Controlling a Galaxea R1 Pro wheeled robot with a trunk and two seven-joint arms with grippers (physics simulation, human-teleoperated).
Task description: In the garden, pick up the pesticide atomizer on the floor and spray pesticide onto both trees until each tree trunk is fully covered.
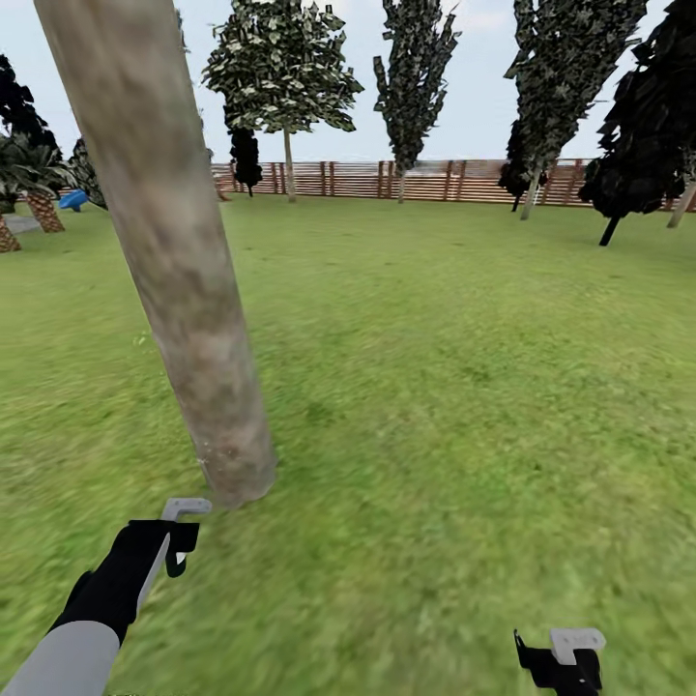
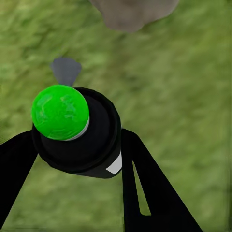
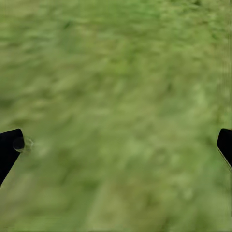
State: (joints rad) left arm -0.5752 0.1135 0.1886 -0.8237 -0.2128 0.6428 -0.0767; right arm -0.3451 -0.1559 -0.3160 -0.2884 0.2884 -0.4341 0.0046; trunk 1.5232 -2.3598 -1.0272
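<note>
The small black pesticide atomizer [image 2: 77, 137] with its round, bright green top sits clamped between the two black fingers [image 2: 145, 183] of the left claw [image 2: 72, 159]. In the left wrist view its long axis runs along the claw's own line of sight, green cap end-on toward the camera, its far end toward the blurry green grass floor [image 2: 183, 96]. A small white patch shows on its black side; no writing can be read on it. A flat grey tab shows just beyond the bottle.

In the head view the left claw [image 1: 179, 541] hovers just beside the base of the thick, pale grey-beige, brown-mottled tree trunk [image 1: 184, 290], which leans away to the left as it rises. The trunk's foot also shows past the atomizer in the left wrist view.

The right claw [image 1: 565, 662] hangs low over the grass, well apart from that trunk. Its black fingertips [image 3: 9, 147] stand wide apart with nothing between them.

Behind the trunk, a brown slatted wooden fence [image 1: 435, 181] and dark green trees [image 1: 280, 68] line the lawn's far edge.
</note>
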